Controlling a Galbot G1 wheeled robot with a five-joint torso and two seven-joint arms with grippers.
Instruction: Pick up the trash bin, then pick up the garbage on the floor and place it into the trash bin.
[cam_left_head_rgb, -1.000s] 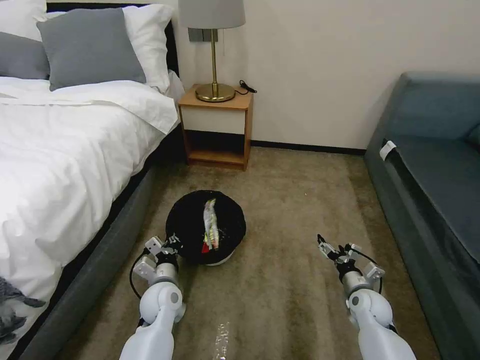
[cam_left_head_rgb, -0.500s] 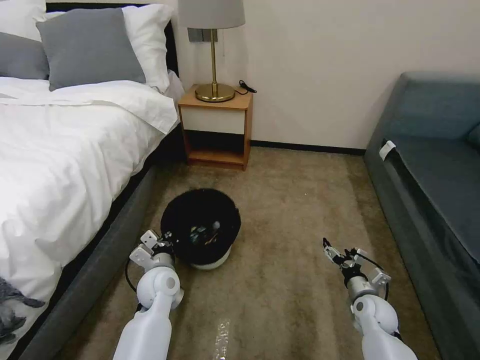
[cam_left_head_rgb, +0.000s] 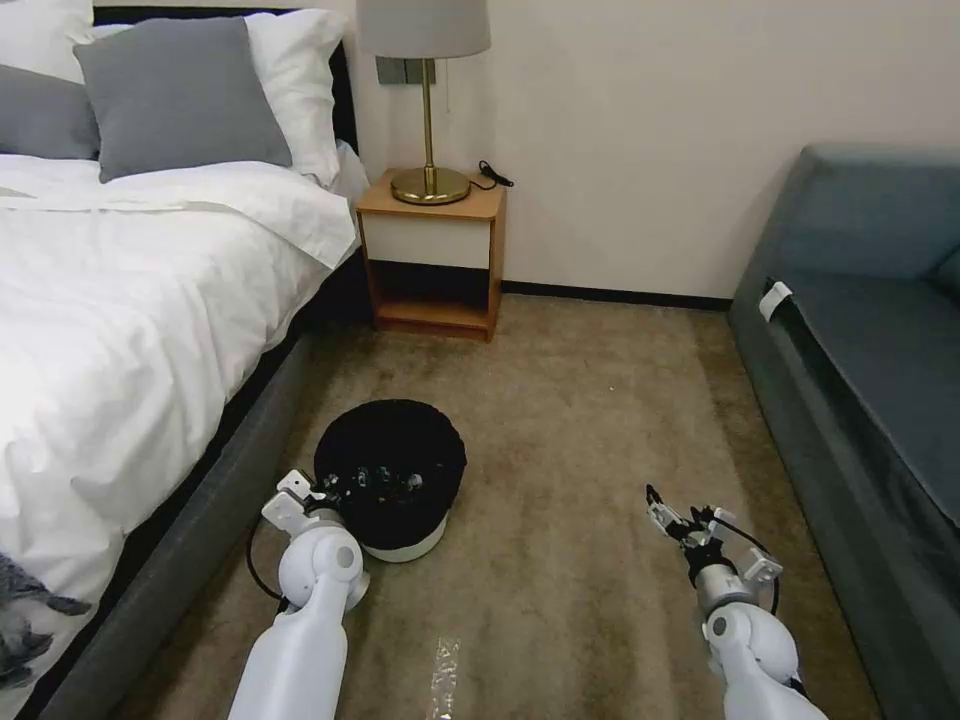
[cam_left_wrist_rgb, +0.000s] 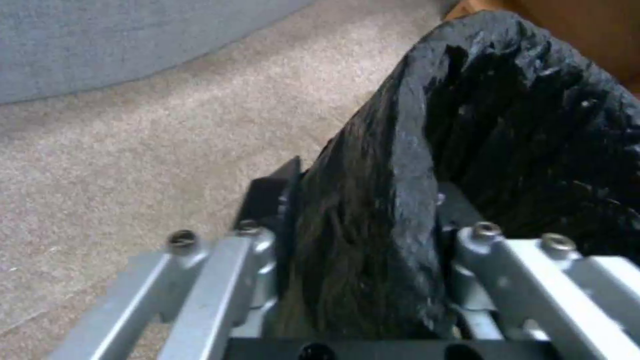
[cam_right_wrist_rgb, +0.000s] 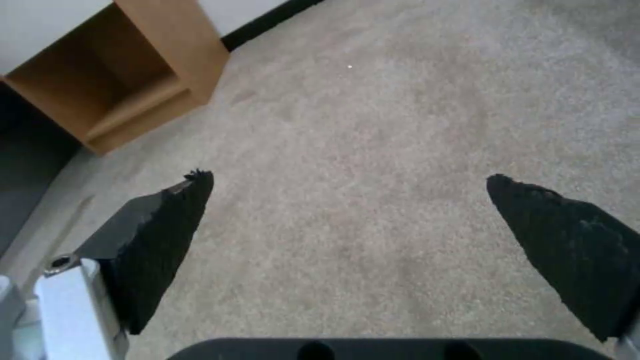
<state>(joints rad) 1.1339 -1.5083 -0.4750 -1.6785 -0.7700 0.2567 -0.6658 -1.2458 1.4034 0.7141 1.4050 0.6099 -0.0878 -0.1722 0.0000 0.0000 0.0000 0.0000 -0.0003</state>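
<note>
Holding: the left tool (cam_left_head_rgb: 322, 490) is opening around the near rim of the trash bin (cam_left_head_rgb: 392, 478) and letting it go, its fingers (cam_left_wrist_rgb: 267, 200) on either side of the black bag liner (cam_left_wrist_rgb: 400, 190) folded over the edge.
Bin: it sits upright, or nearly so, on the carpet (cam_left_head_rgb: 590, 450), just beside the bed (cam_left_head_rgb: 130, 330) and in front of the nightstand (cam_left_head_rgb: 432, 250); whether its white base touches the floor or hangs just above it cannot be told.
Contents: small glinting items show inside the bin in the head view, too dark to name.
Right tool (cam_left_head_rgb: 682, 520): spread wide and empty, low over bare carpet to the right, well apart from the bin and near the sofa (cam_left_head_rgb: 860, 340).
Stage: by judgement the bin is being let go and the task looks close to done; a clear crinkled scrap (cam_left_head_rgb: 442, 680) lies on the carpet between the arms at the near edge and may be litter left over, though it is too faint to be sure.
Doing it well: once the bin's base is surely on the floor, the fingers should open fully and draw clear without dragging the rim.
Risk: the fingers are opening off slippery plastic, so the liner could snag as they withdraw; a clean release matters more than speed.
Right arm advice: keep it clear of the bin until a target on the floor is confirmed.
</note>
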